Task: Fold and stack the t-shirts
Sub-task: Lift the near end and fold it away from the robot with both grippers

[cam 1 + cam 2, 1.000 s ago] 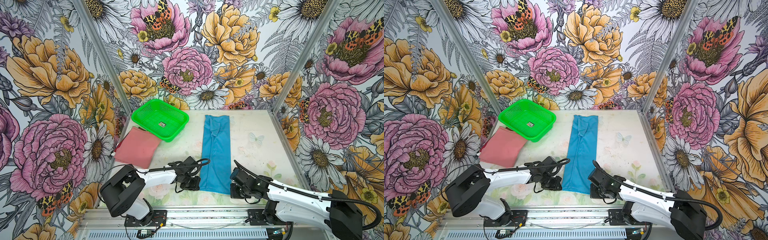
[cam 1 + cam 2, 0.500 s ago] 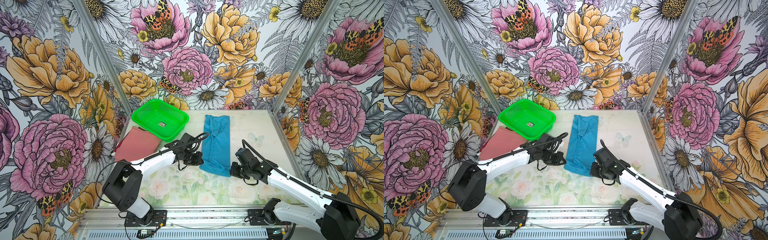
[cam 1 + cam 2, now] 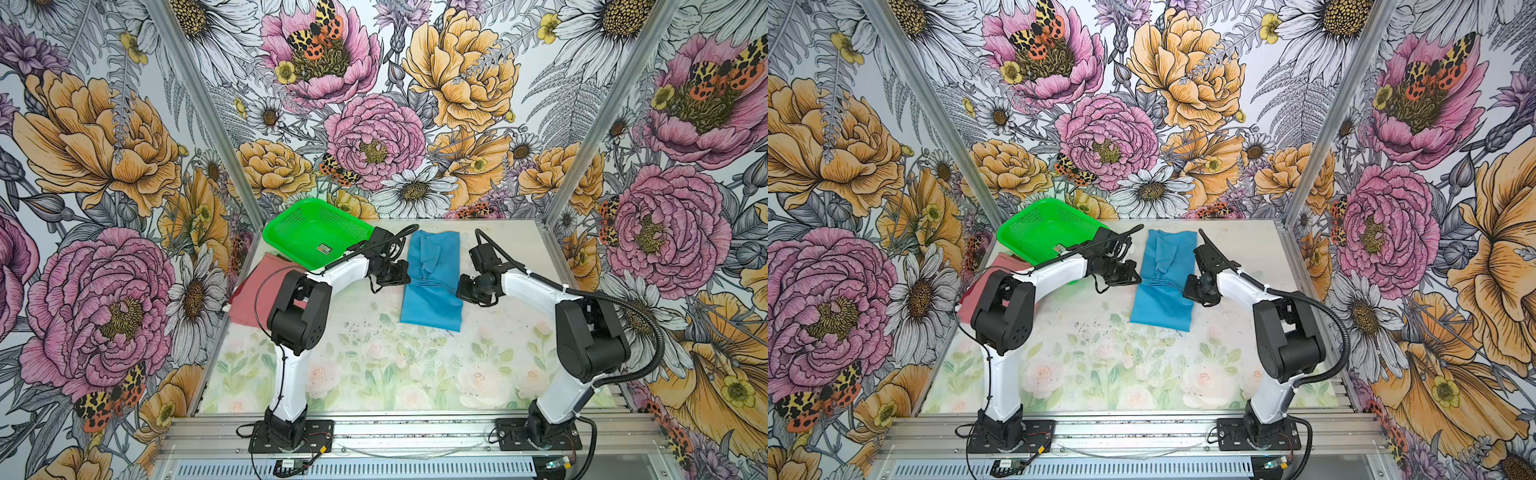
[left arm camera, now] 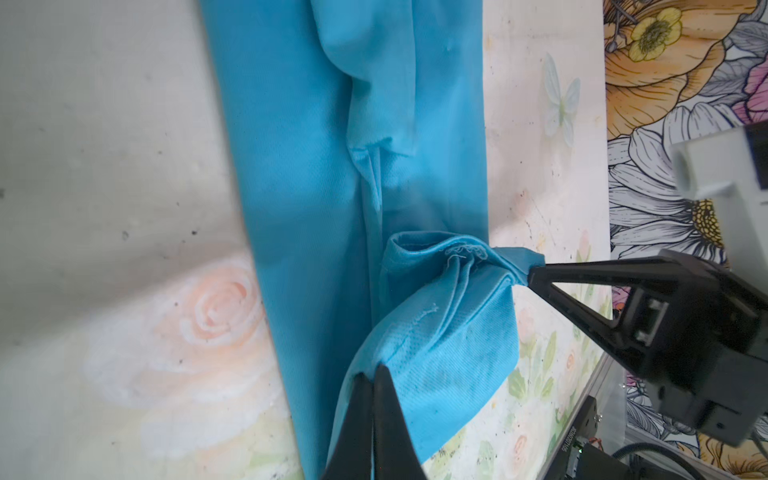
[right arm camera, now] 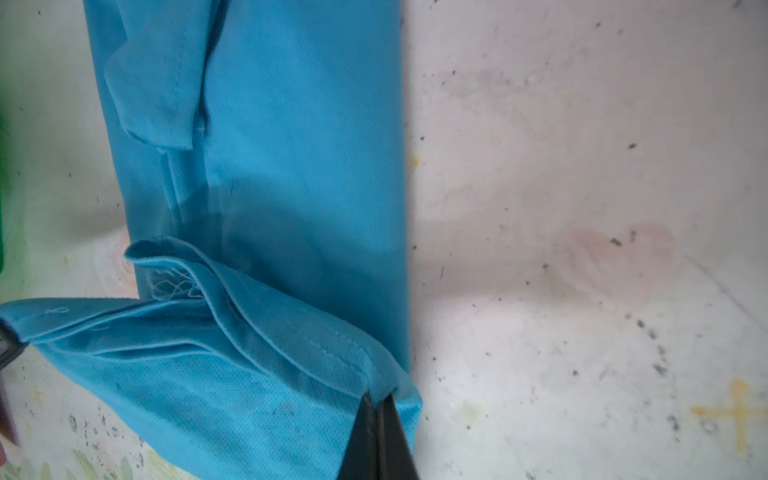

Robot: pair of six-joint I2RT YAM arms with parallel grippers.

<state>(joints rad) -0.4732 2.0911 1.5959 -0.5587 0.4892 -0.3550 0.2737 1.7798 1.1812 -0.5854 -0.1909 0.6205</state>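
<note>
A: Left gripper first: clamped tight on one hem corner of the bright sky-blue cloth t-shirt. Right gripper likewise closed, pinching the opposite hem corner.

B: Agreed. Hem held up off the floral-printed table top, doubled over the shirt's narrow folded body, mid-table between the two arms.

A: Best handling, by judgement: carry both corners level and together toward the far collar end. Hold the hem taut between them to avoid bunching in the middle. Lower onto the cloth before letting go, with edges lined up along the long sides.

B: Off to the left, the dusty red-pink cloth t-shirt, flat at the table's edge, well apart from both grippers. Seems folded already; hard to confirm.

A: Farthest, the green perforated plastic basket. No garment inside, only a small label-like tag on its floor. Near rim over the pink tee's far corner; resting on it or not, cannot tell.
</note>
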